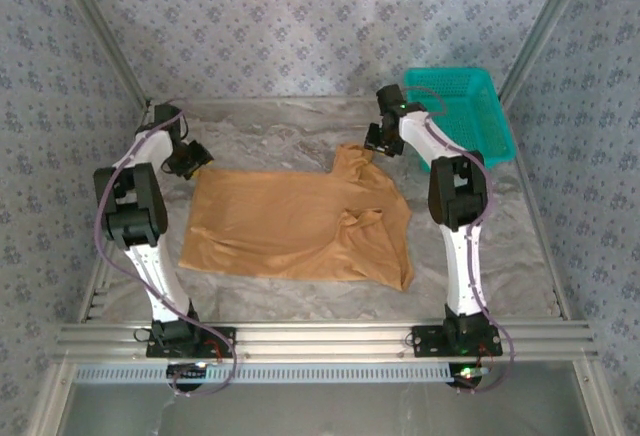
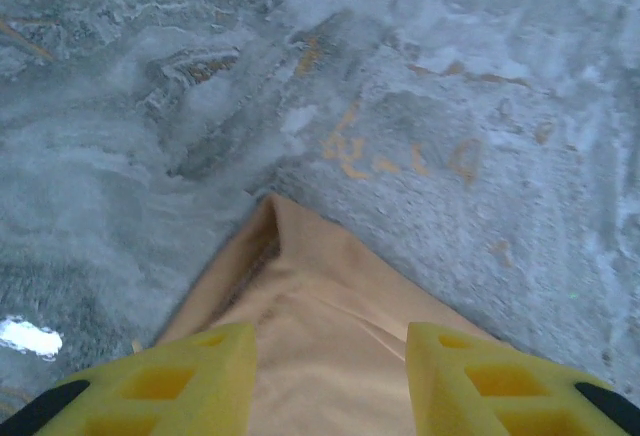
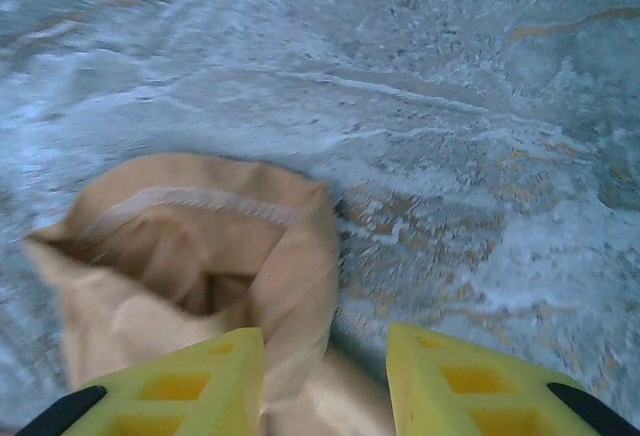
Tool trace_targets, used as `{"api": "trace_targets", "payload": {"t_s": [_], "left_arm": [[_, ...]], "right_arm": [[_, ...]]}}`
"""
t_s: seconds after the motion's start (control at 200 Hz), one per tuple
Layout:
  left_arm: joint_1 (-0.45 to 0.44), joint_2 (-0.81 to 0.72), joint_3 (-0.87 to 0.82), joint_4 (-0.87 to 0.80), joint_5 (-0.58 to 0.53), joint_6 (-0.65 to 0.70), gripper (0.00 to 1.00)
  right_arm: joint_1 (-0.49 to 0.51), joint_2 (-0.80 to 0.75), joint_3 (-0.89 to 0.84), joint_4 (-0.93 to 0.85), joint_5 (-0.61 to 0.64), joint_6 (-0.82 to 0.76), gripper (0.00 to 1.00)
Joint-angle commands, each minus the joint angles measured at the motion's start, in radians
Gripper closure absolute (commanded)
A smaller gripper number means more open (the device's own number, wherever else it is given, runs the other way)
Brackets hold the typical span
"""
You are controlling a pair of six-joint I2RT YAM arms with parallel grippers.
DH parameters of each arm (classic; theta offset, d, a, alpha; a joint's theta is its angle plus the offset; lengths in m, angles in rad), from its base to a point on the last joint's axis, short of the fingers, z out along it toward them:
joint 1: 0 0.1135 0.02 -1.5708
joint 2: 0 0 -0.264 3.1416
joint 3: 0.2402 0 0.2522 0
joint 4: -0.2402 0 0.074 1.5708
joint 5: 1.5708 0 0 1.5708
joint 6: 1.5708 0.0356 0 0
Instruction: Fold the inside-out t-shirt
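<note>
Jaws parted and gripping nothing, the left gripper [image 2: 325, 341] and right gripper [image 3: 325, 341] straddle the inside-out t-shirt [image 1: 290, 226] at its corners nearest the table [image 1: 290, 121] far edge, evidently to pinch for folding.

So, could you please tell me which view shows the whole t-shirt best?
The top external view: the entire t-shirt lies spread there, edges included. The left wrist view catches one pointed corner; the right wrist view, a hemmed opening.
</note>
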Motion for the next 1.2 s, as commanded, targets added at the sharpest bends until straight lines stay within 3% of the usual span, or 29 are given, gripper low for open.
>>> {"api": "trace_targets", "payload": {"t_s": [0.0,0.295,0.41,0.49,0.6,0.67,0.904,1.199], "left_arm": [[0.012,0.043,0.080,-0.089,-0.007,0.029,0.56],[0.020,0.134,0.129,-0.056,0.054,0.003,0.55],[0.019,0.161,0.149,-0.046,0.082,-0.007,0.56],[0.020,0.179,0.160,-0.050,0.101,-0.008,0.64],[0.020,0.184,0.162,-0.054,0.116,-0.012,0.87],[0.019,0.178,0.163,-0.053,0.121,-0.018,1.00],[0.019,0.135,0.218,-0.093,0.117,-0.021,1.00],[0.019,0.036,0.172,-0.087,0.140,-0.027,1.00]], "right_arm": [[-0.010,0.045,0.084,-0.061,-0.033,0.030,0.60],[-0.019,0.148,0.161,0.011,-0.118,0.085,0.61],[-0.019,0.176,0.184,0.013,-0.140,0.095,0.69],[-0.021,0.184,0.187,0.009,-0.158,0.097,0.79],[-0.026,0.183,0.197,0.011,-0.168,0.097,1.00],[-0.029,0.179,0.219,0.006,-0.177,0.091,1.00],[-0.048,0.140,0.356,-0.019,-0.203,0.055,1.00],[-0.016,-0.025,0.257,-0.026,-0.197,-0.036,1.00]]}}
